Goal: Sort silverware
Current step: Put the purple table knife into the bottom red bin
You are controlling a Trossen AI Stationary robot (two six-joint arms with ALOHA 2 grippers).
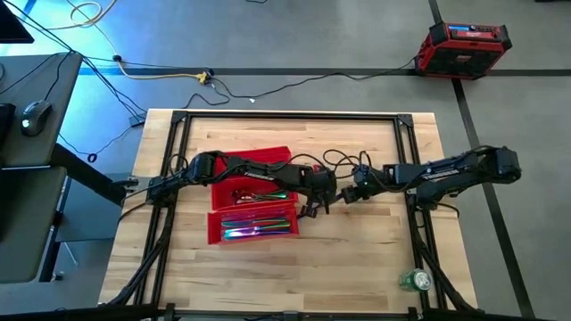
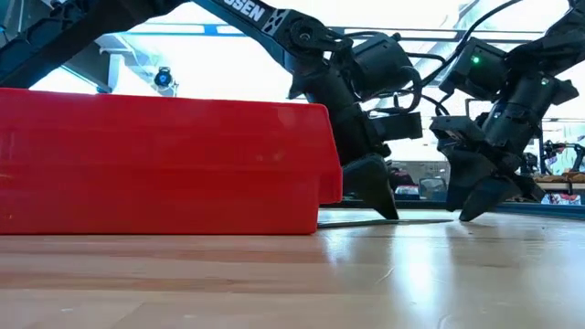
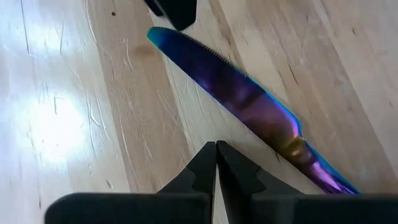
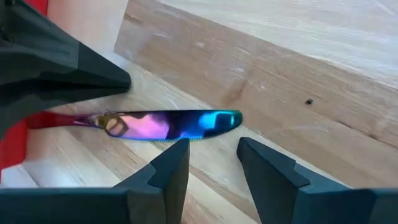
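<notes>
Where the wooden counter (image 1: 357,259) carries the red tray (image 1: 254,160) on its left half, several pieces of silverware (image 1: 259,226) lie in the tray's compartments. Just right of the tray, the left end effector (image 3: 216,163) stands tip-down with its fingers pressed together, holding nothing. An iridescent knife (image 3: 249,106) lies flat on the wood beside it. Further right, the right end effector (image 4: 213,163) hovers near the blade tip, fingers parted and empty.
</notes>
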